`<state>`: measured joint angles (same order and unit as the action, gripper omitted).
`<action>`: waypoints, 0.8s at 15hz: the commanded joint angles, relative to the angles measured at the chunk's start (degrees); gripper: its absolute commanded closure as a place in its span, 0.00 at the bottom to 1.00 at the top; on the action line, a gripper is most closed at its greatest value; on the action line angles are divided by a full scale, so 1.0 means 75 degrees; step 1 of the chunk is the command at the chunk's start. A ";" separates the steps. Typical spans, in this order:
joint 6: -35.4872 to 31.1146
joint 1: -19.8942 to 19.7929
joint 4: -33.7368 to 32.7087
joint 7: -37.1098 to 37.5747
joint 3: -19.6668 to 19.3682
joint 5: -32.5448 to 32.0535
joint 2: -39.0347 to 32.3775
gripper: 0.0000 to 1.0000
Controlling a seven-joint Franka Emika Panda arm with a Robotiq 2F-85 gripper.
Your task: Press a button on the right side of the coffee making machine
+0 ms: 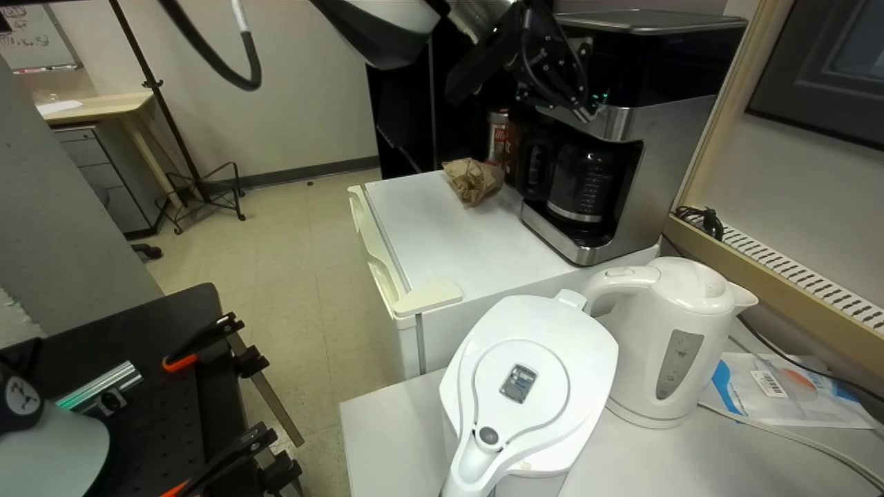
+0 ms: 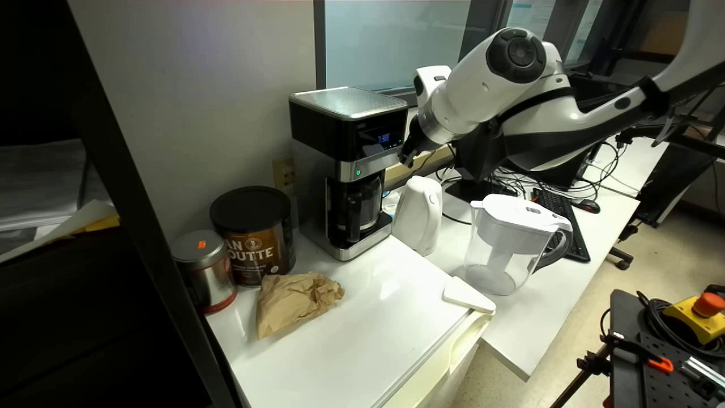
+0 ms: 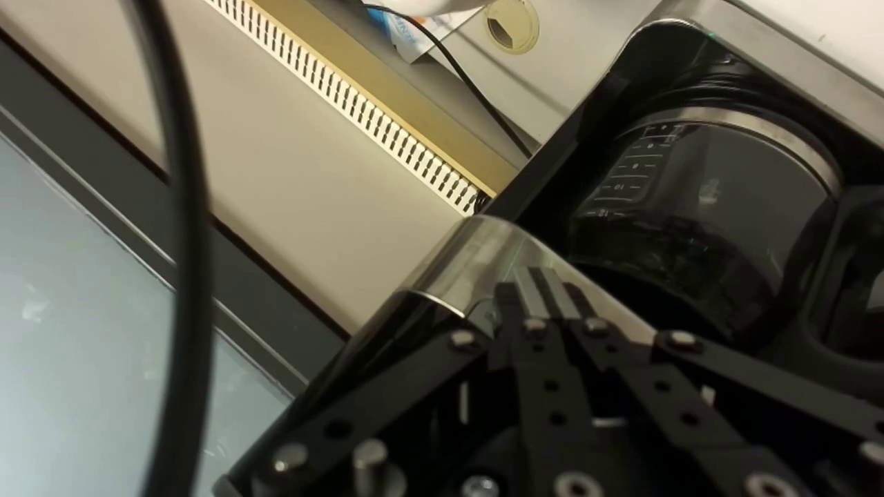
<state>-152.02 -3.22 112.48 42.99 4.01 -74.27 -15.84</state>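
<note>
The coffee machine (image 2: 320, 153) stands upright at the far side of a white unit's top (image 2: 362, 351), its long axis vertical; in an exterior view its front is turned to the right and near, and that face carries the lit display (image 2: 384, 138), a silver band (image 2: 375, 164) with a green light (image 2: 358, 172), and the dark carafe (image 2: 371, 204), handle toward the near side.

The base sits close to the top's right edge; beyond that edge, on an adjoining white table (image 2: 510, 337), are the white kettle (image 2: 416, 218), just right of the machine, and the filter pitcher (image 2: 510, 241), farther right and nearer; on the left a dark-lidded canister (image 2: 249, 218) is close beside the machine, with a metal tin (image 2: 201, 255) left of it and a crumpled paper bag (image 2: 297, 303) nearer; from the base, a broad stretch of white surface runs near and right to the cream door edge (image 2: 447, 362).

The arm (image 2: 470, 90) extends from the right; the gripper (image 3: 543, 290) is narrow, its fingers together side by side, over the band in the wrist view and by its right end in an exterior view; whether the tips touch it I cannot tell.
</note>
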 commanded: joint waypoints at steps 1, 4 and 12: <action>-0.0231 0.0033 -0.0344 0.0278 -0.0033 -0.0319 -0.0215 0.99; -0.0277 0.0027 0.0016 0.0212 0.0025 -0.0287 0.0024 0.99; 0.0084 0.0288 0.1850 -0.0212 0.0253 -0.1046 0.1489 1.00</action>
<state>-152.57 -1.90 119.80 42.53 5.58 -78.77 -11.13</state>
